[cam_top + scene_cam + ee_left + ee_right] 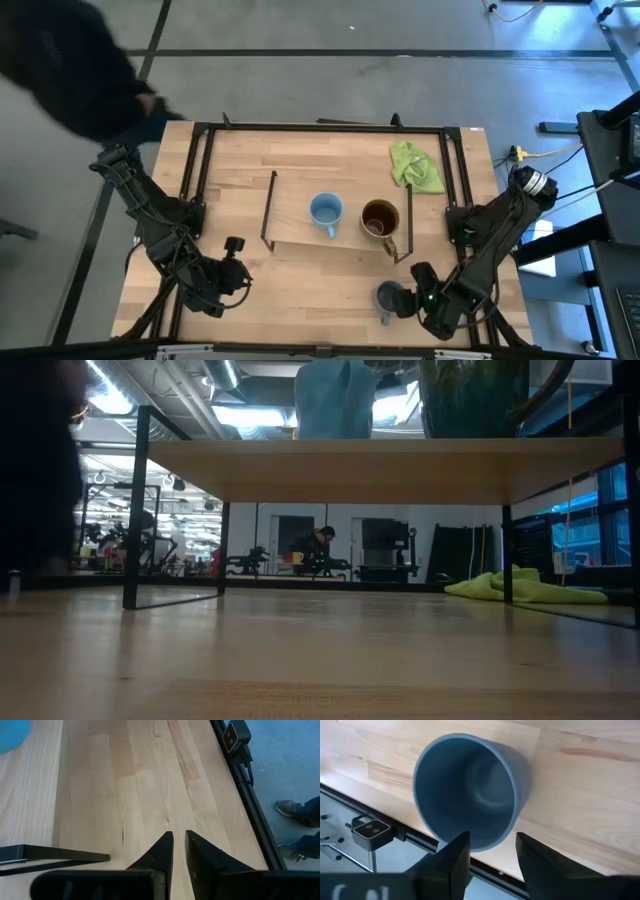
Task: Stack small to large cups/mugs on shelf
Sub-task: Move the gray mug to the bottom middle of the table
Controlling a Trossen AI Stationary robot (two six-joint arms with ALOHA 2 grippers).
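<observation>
Right tool (490,851) open beside dark grey-blue mug (470,795), handle toward the table's front edge.

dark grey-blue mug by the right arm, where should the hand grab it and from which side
Probably by the rim wall. The dark grey-blue mug stands off the shelf near the table's front edge, mouth open toward the right hand. That hand's fingers are open, just short of the rim. Coming from above, one finger inside and one outside the wall, looks simplest; the handle points toward the table's front edge.
</observation>
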